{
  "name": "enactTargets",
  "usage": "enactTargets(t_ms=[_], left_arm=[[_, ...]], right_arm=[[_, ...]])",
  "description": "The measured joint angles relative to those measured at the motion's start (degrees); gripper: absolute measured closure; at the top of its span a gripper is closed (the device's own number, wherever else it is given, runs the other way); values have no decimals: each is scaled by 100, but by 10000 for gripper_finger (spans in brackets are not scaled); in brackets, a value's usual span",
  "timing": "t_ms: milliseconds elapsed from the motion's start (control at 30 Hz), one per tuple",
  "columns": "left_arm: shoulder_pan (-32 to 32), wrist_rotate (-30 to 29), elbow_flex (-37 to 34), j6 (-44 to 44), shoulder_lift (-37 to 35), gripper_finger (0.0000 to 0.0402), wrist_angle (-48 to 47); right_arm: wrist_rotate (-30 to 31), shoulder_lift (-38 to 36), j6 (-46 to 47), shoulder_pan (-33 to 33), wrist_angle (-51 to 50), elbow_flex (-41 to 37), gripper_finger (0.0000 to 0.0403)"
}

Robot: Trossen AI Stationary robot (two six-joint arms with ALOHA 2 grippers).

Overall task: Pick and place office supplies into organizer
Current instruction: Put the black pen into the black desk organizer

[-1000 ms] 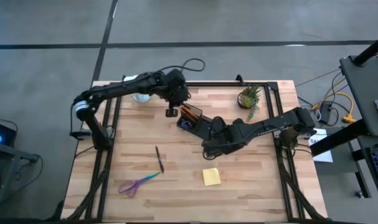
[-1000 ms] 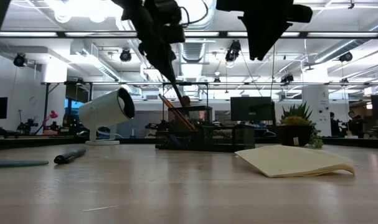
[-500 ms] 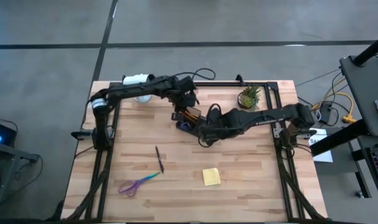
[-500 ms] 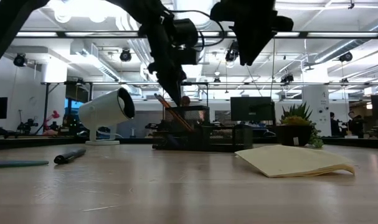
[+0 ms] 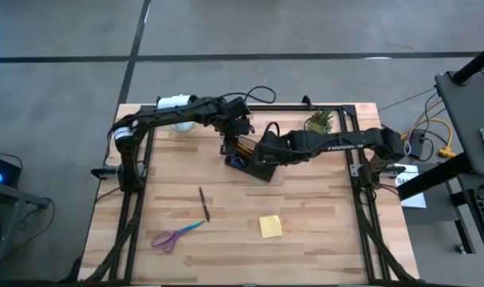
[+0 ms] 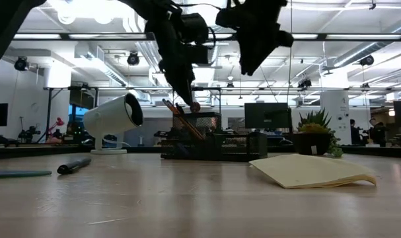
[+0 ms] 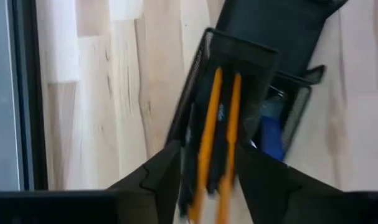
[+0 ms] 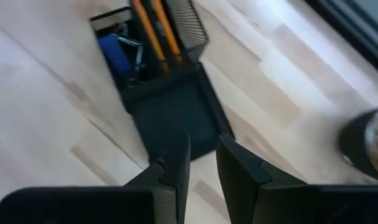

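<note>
The black mesh organizer (image 5: 245, 159) stands at the table's far middle. Two orange pencils (image 7: 217, 118) and a dark pen lean in its tall holder section (image 7: 238, 56). My left gripper (image 7: 207, 150) hangs open just above that holder, its fingers on either side of the pencils' upper ends. My right gripper (image 8: 202, 143) hovers over the organizer's low tray (image 8: 170, 124), open by a narrow gap with nothing in it. A black pen (image 5: 203, 204), the scissors (image 5: 176, 234) and the yellow sticky pad (image 5: 270, 226) lie flat on the near half of the table. My left gripper comes slanting down from above with its fingers (image 7: 167, 168) open around the upper ends of the pencils (image 7: 208, 155). Whether a finger touches them, I cannot tell. The pencils lean in the holder.
A white lamp (image 5: 175, 104) lies at the far left, and a potted plant (image 5: 319, 123) stands at the far right. A blue thing (image 8: 114, 53) sits in the organizer's middle compartment. Both arms crowd over the organizer; bare wood lies between the pen and the pad.
My left gripper has sunk toward the organizer's holder and shifted a little toward the table's right. My right gripper has gone from over the table's middle toward the far edge and now hangs over the organizer's low tray.
</note>
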Motion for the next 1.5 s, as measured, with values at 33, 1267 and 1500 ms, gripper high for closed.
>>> enactTargets(t_ms=[33,1267,1500], left_arm=[[-12,-4,-6,-93,-98,259,-101],[-2153,177,-5473,1170,-3306,236,1974],[-2157,243,-5316,1490,-2837,236,1999]], right_arm=[[-117,-3,-120,-42,88,-19,335],[-2269,760,-3179,654,2378,-98,276],[-2212,760,-3186,672,2059,-109,239]])
